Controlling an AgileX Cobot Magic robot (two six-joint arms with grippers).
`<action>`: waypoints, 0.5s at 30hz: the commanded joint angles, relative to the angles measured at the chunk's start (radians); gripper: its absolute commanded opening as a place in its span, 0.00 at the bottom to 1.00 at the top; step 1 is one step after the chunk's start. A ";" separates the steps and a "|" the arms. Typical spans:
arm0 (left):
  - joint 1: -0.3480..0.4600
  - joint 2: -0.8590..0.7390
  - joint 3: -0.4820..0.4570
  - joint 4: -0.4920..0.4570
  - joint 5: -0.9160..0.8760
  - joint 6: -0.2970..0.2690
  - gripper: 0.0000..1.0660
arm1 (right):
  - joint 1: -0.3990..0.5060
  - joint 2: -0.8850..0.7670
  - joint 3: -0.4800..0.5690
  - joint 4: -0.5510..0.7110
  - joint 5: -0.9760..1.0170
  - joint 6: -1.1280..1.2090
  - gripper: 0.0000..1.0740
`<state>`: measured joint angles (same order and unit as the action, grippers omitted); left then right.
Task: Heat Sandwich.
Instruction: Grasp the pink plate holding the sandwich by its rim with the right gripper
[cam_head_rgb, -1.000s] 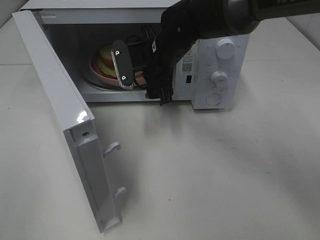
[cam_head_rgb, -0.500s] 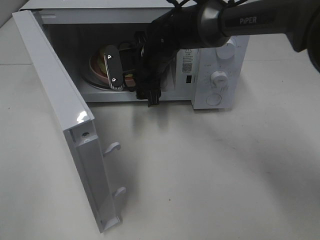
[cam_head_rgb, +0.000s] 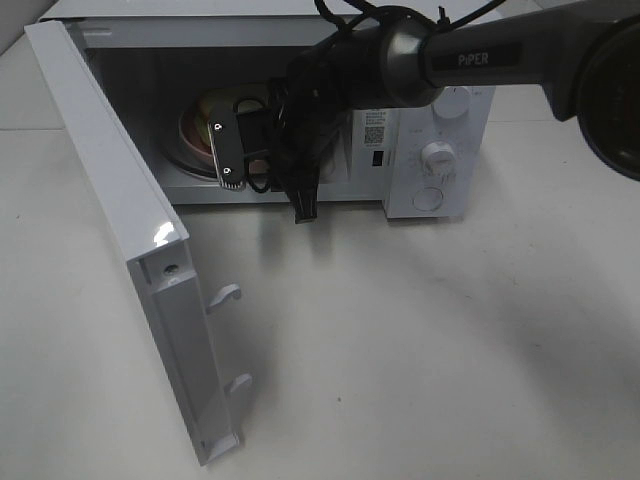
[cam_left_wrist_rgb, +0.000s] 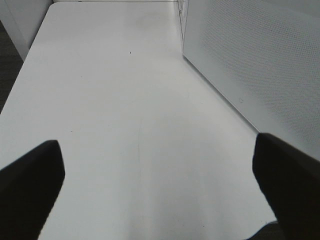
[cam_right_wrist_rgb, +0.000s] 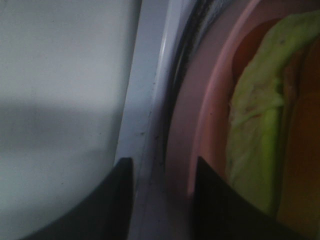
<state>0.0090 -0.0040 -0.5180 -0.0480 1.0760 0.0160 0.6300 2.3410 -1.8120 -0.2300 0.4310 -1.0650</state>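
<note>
Your right gripper (cam_head_rgb: 232, 150) is inside the microwave (cam_head_rgb: 420, 150) cavity, fingertips (cam_right_wrist_rgb: 120, 200) drawn in to a narrow gap over the pink plate (cam_right_wrist_rgb: 200, 125) rim; whether they actually pinch it, you cannot tell (wrist view is too tight). The sandwich (cam_right_wrist_rgb: 255, 120) sits on that plate, inside the cavity, just beyond the fingers. The door (cam_head_rgb: 130, 250) hangs wide open on the left side, latch hooks facing out. Your left gripper (cam_left_wrist_rgb: 160, 190) is spread wide, holding nothing, over bare table (cam_left_wrist_rgb: 125, 100) beside a white perforated panel (cam_left_wrist_rgb: 260, 65). Open tabletop lies in front of the microwave.
</note>
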 joint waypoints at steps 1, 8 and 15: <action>-0.002 -0.017 0.001 -0.002 -0.004 -0.001 0.92 | -0.002 -0.003 -0.009 0.001 0.058 0.013 0.00; -0.002 -0.017 0.001 -0.002 -0.004 -0.001 0.92 | -0.002 -0.003 -0.009 0.001 0.078 0.011 0.00; -0.002 -0.017 0.001 -0.002 -0.004 -0.001 0.92 | -0.002 -0.015 -0.009 -0.001 0.087 -0.039 0.00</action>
<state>0.0090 -0.0040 -0.5180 -0.0490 1.0760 0.0160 0.6300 2.3380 -1.8240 -0.2390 0.4770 -1.0780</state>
